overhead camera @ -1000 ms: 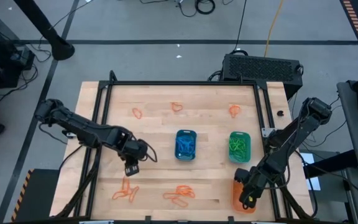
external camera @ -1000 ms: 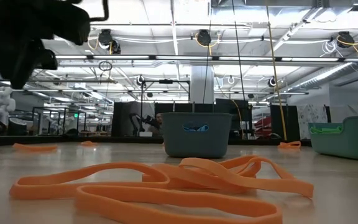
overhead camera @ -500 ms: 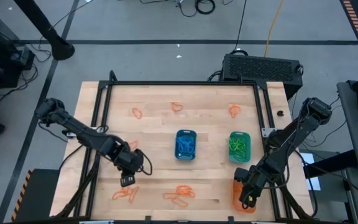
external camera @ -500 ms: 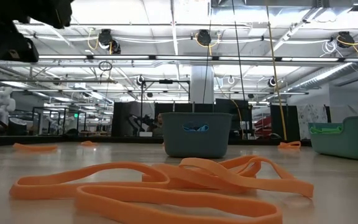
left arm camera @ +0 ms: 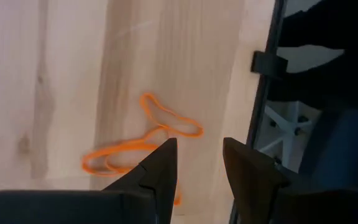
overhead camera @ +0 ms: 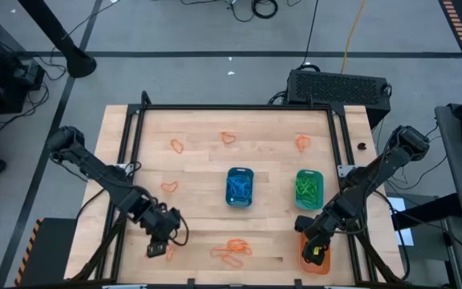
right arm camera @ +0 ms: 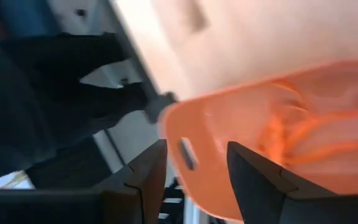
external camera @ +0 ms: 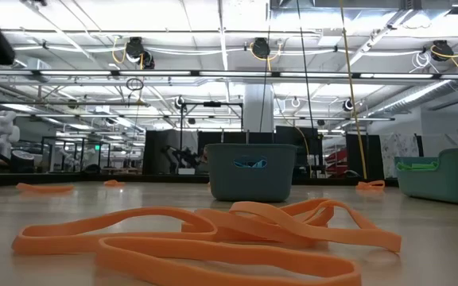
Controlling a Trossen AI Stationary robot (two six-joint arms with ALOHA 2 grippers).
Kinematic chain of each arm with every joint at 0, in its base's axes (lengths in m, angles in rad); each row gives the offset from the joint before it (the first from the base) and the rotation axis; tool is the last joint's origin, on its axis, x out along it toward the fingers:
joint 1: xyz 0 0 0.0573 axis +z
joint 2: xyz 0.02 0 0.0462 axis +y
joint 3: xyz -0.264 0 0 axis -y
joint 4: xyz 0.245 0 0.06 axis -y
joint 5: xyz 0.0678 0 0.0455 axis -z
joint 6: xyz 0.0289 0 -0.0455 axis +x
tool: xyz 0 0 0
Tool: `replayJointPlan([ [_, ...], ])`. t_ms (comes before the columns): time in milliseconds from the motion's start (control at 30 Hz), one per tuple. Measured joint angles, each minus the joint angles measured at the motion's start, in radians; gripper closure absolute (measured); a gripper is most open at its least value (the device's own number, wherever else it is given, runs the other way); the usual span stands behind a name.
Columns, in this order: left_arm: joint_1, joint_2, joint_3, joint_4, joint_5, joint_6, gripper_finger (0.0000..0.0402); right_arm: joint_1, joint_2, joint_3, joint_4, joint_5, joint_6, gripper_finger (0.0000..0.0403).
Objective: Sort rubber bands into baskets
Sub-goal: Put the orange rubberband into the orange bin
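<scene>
Left end effector (overhead camera: 157, 250) has swung down to the orange rubber bands (overhead camera: 164, 250) at the worktop's (overhead camera: 207, 168) near-left corner, fingers apart, empty | right end effector (overhead camera: 314, 251), parted, empty, over the orange basket (overhead camera: 321, 266) | next: close on a band

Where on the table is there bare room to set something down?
Bare wood between the blue basket and the table's left rail, and along the back edge's corners. The front edge is crowded: orange bands, left hand, orange basket.

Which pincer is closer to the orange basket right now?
The right pincer hangs directly over the orange basket at the table's near right corner; the left pincer is far across, near the left edge.
</scene>
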Motion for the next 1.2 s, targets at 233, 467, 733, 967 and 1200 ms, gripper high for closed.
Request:
replayJointPlan([
  [233, -0.075, 0.071, -0.02, 0.011, -0.1, -0.064, 0.0265, -0.007, 0.0, 0.0, 0.145, 0.012, -0.056, 0.0243],
  [467, -0.108, 0.187, -0.02, 0.126, -0.118, -0.067, 0.0265, -0.05, 0.0, 0.0, 0.143, 0.058, -0.122, 0.0243],
  [733, -0.117, 0.342, -0.02, 0.141, -0.157, -0.122, 0.0265, -0.059, 0.0, 0.0, 0.149, 0.057, -0.167, 0.0243],
  [967, -0.123, 0.38, -0.013, 0.142, -0.164, -0.132, 0.027, -0.08, 0.0, 0.0, 0.149, 0.05, -0.196, 0.0243],
  [1200, -0.129, 0.357, 0.011, 0.159, -0.161, 0.017, 0.0387, -0.104, 0.0, 0.0, 0.151, 0.043, -0.226, 0.0243],
])
